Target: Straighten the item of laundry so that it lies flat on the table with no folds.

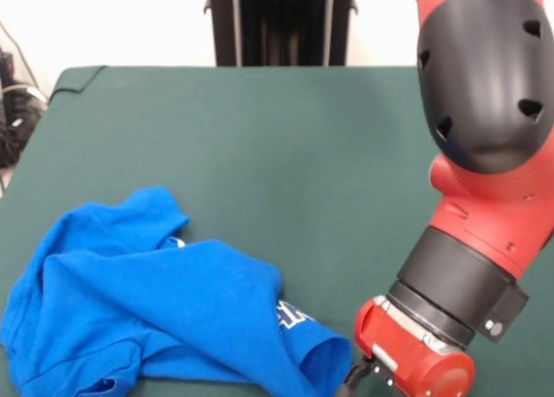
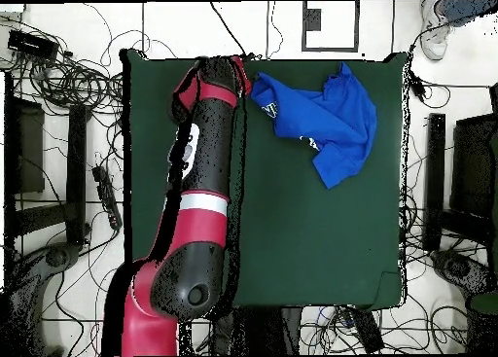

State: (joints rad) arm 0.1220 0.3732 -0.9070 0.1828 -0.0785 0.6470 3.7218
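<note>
The item of laundry [image 1: 164,310], a bright blue T-shirt, lies crumpled and folded over itself at the table's [image 1: 260,137] near left part. A strip of white print shows in one fold. In the overhead view the shirt [image 2: 326,115] sits bunched near the table's [image 2: 311,236] top edge. My gripper [image 1: 353,381] is low at the picture's bottom edge, right against the shirt's right-hand corner. From above, the gripper [image 2: 243,79] meets the shirt's left tip. It is open and does not hold the cloth.
My red and black arm [image 2: 204,188] stretches along the table's left side in the overhead view. Cables [image 2: 73,81] crowd the floor around the table. A person's shoe [image 2: 435,32] shows beyond the top right corner.
</note>
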